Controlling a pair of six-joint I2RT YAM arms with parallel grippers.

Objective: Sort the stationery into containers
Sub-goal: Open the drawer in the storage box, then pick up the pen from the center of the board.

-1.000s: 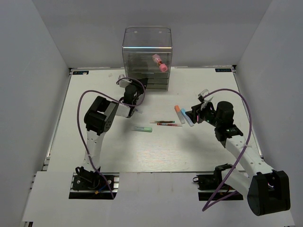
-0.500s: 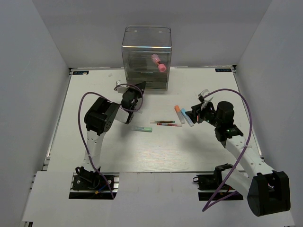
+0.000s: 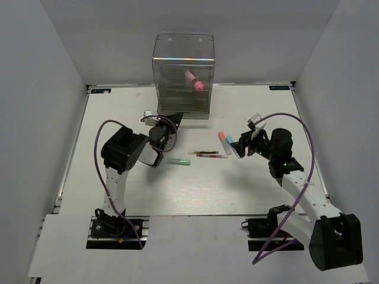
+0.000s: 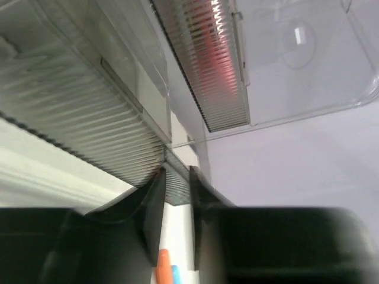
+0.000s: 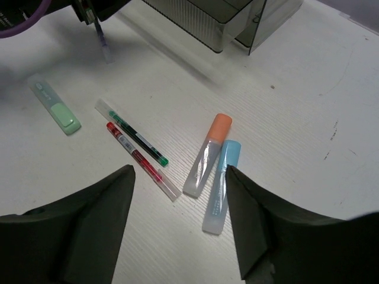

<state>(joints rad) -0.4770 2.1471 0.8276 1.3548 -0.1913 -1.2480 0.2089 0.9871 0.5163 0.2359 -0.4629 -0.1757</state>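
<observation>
The containers are a clear cabinet (image 3: 183, 65) of grey-tinted drawers at the back. My left gripper (image 3: 167, 123) (image 4: 176, 177) is shut on the ribbed front lip of a drawer above the bottom one (image 3: 192, 112) (image 4: 89, 136), which sticks out toward me. A pink marker (image 3: 195, 81) lies in an upper drawer. On the table lie a green-capped marker (image 3: 178, 161) (image 5: 56, 108), a thin green pen (image 3: 202, 152) (image 5: 133, 132), a red pen (image 3: 212, 156) (image 5: 141, 161), an orange-capped marker (image 3: 223, 142) (image 5: 208, 154) and a blue-capped marker (image 3: 232, 147) (image 5: 222, 186). My right gripper (image 3: 240, 145) (image 5: 177, 171) hovers open over the orange and blue markers.
White walls close in the table on the left, right and back. The purple cables (image 3: 103, 127) loop over both arms. The pulled-out drawer (image 5: 201, 18) shows at the top of the right wrist view, beyond the pens.
My left gripper closed on the front of a drawer above the bottom one and drew back toward me, sliding the drawer out. The right gripper's jaws opened wider above the markers.
</observation>
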